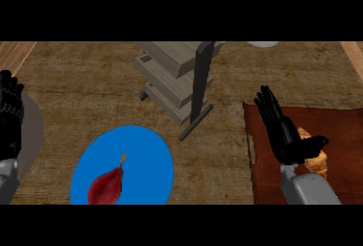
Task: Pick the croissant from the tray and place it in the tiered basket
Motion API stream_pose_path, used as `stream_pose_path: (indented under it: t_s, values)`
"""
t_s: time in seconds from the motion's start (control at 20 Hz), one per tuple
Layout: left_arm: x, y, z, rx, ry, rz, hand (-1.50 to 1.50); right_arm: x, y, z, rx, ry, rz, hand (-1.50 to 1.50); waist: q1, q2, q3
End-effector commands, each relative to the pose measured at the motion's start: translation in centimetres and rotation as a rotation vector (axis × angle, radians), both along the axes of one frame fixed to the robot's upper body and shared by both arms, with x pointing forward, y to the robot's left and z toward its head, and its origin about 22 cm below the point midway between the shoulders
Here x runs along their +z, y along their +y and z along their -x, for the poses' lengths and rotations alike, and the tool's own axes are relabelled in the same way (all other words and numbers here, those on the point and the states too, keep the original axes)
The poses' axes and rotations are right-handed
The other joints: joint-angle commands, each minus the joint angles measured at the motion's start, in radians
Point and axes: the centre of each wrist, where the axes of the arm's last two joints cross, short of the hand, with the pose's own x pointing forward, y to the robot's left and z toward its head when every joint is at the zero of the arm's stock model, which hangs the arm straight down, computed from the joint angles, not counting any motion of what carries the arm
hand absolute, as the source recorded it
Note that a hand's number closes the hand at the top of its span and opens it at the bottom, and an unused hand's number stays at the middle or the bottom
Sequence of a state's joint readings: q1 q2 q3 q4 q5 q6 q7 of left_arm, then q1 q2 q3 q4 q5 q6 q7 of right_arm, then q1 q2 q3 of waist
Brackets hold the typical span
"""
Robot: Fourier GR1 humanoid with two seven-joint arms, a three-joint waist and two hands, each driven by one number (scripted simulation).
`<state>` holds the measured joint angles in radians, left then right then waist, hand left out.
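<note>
Status: left hand [8,113] is parked at left edge, fingers straight, nothing held. Blue plate [145,144] with red pepper [106,186] is not involved. Tiered basket [170,79] is set mid-counter. Right hand [284,132] is held over croissant [317,161] on tray [340,127], fingers extended, not closed: pre-grasp, likely. Counter [85,72] is covered in coarse brown texture.

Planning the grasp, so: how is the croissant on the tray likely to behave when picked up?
The croissant is probably light for its bulk and crushes easily, judging by its puffy golden-brown crust. Its lumpy, uneven shape suggests it won't roll on the tray, though it might slide if the right hand nudges it sideways.
</note>
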<state>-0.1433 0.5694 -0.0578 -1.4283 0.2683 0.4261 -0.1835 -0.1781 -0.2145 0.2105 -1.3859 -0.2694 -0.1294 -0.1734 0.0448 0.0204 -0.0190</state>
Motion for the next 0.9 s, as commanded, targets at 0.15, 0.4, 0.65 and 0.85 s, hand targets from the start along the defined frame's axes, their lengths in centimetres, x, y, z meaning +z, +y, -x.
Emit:
stream_pose_path:
  t_s: [0.15,0.4,0.65,0.85]
  values:
    - [-0.3,-3.8,1.0,-0.23,0.047,-0.136,0.0,7.3,0.7,-2.0,0.468,-0.241,0.011,1.5,-0.052,-0.025,0.021]
    - [0.0,-5.6,0.8,-0.387,0.095,-0.195,0.0,5.6,-6.5,-3.3,-0.093,-0.063,0.253,1.5,-0.075,-0.015,0.019]
    - [0.2,-7.5,1.8,-0.417,0.125,-0.212,0.0,5.8,-8.2,-3.1,0.026,-0.174,0.179,-1.5,-0.044,-0.021,0.019]
    - [-1.0,-8.2,2.4,-0.428,0.12,-0.189,0.0,10.5,-9.6,-1.9,0.159,-0.066,0.445,-1.5,-0.054,-0.026,0.017]
